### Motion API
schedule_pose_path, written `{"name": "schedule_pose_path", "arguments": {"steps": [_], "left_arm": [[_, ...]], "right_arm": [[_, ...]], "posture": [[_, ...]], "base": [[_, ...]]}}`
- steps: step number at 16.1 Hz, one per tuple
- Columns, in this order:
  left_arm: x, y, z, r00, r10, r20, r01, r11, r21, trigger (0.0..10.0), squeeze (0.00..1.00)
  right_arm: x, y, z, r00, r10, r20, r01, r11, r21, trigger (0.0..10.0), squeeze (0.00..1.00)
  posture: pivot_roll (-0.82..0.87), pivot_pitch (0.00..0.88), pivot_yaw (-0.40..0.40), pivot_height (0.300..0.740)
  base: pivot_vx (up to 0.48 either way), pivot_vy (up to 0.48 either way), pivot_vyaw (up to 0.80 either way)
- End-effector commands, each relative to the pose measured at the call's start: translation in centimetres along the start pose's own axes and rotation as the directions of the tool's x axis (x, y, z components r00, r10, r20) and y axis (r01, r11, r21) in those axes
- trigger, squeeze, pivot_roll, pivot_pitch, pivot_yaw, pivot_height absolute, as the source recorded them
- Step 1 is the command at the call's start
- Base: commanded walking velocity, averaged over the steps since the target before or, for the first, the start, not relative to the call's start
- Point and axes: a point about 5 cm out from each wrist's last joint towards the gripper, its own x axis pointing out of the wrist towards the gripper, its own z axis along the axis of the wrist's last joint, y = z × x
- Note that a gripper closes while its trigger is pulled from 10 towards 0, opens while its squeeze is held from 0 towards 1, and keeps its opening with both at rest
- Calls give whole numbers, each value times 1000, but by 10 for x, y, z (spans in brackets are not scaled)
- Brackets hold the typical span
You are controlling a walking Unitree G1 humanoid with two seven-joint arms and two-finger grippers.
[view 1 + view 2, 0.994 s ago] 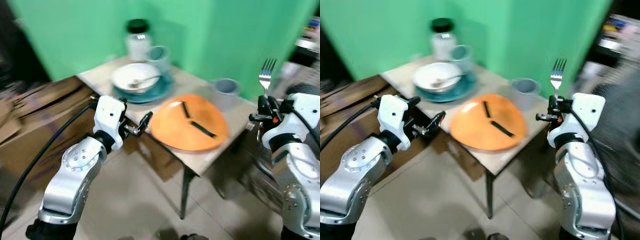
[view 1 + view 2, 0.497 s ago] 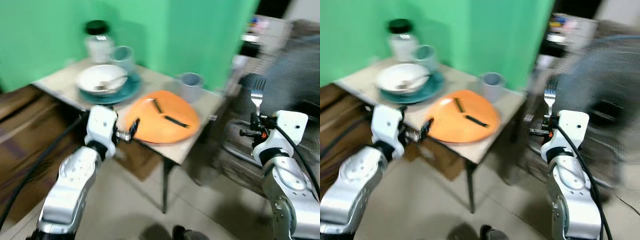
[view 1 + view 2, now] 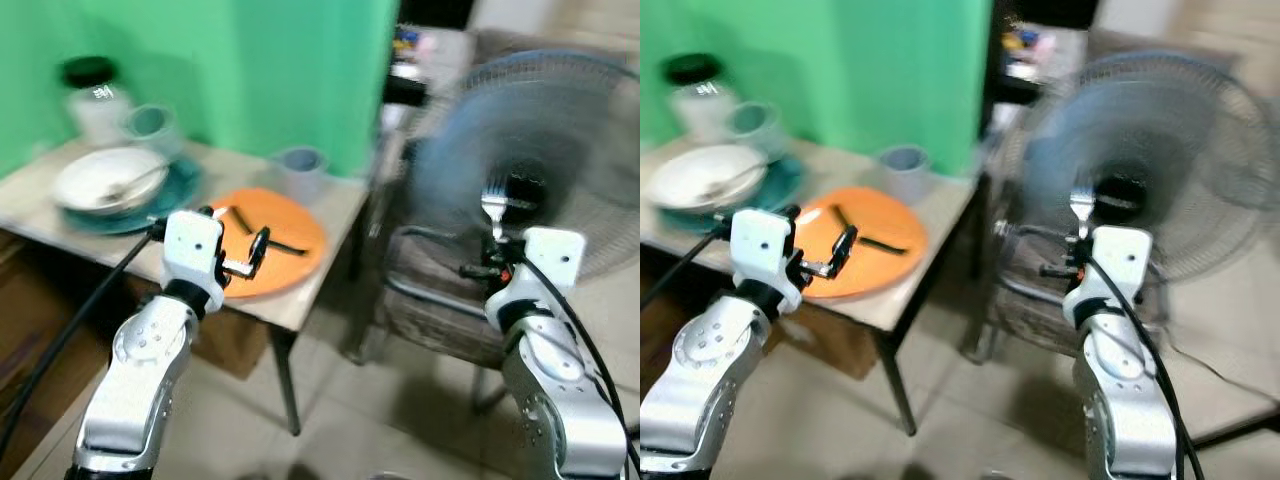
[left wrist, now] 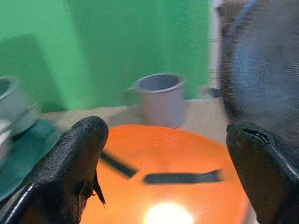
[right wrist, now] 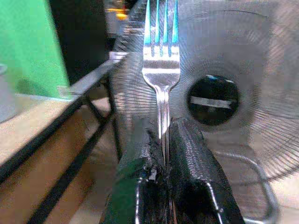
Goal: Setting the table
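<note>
A silver fork stands upright, tines up, with my right gripper shut on its handle. It is off to the right of the table, in front of a fan. The right wrist view shows the fork pinched between the black fingers. My left gripper is open and hovers over the near edge of an orange plate that carries black strips. In the left wrist view the plate lies between the spread fingers, with a grey cup behind it.
On the small table there is also a white bowl with a spoon on a teal plate, a mug and a jar. A large standing fan and a dark metal frame stand to the right. Green wall behind.
The whole picture has shifted left, so the camera has turned right: the table slid to the left and the fan came into view. Both arms have moved a little, the fork still held.
</note>
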Motion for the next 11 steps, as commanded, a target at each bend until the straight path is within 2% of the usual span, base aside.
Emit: {"name": "schedule_pose_path", "arguments": {"steps": [1, 2, 4, 7, 11], "left_arm": [[2, -3, 1, 1000, -9, -1, 9, 1000, 1, 10000, 0], [3, -7, 2, 999, -39, 14, 39, 999, -2, 10000, 0], [2, -7, 4, 999, -24, 26, 24, 999, -22, 10000, 0], [4, 1, 5, 1000, 3, 30, -2, 1000, -28, 10000, 0], [5, 4, 2, 1000, 2, 15, -2, 1000, -14, 10000, 0]], "right_arm": [[1, -4, -3, 1000, -29, -12, 29, 1000, -10, 10000, 0], [-1, -5, -5, 999, -44, -21, 44, 999, -19, 10000, 0], [-1, -6, -3, 999, -41, -25, 40, 999, -25, 10000, 0], [2, -1, -3, 1000, 0, -24, 0, 999, -32, 10000, 0], [5, 5, 0, 999, 29, -18, -29, 999, -28, 10000, 0]], "posture": [[70, 0, 14, 740], [54, 0, 22, 740], [67, 0, 12, 740], [68, 0, 5, 740], [80, 0, -10, 740]], "base": [[0, 0, -800], [0, 0, -800], [0, 0, -800], [186, 0, -800], [321, 0, 0]]}}
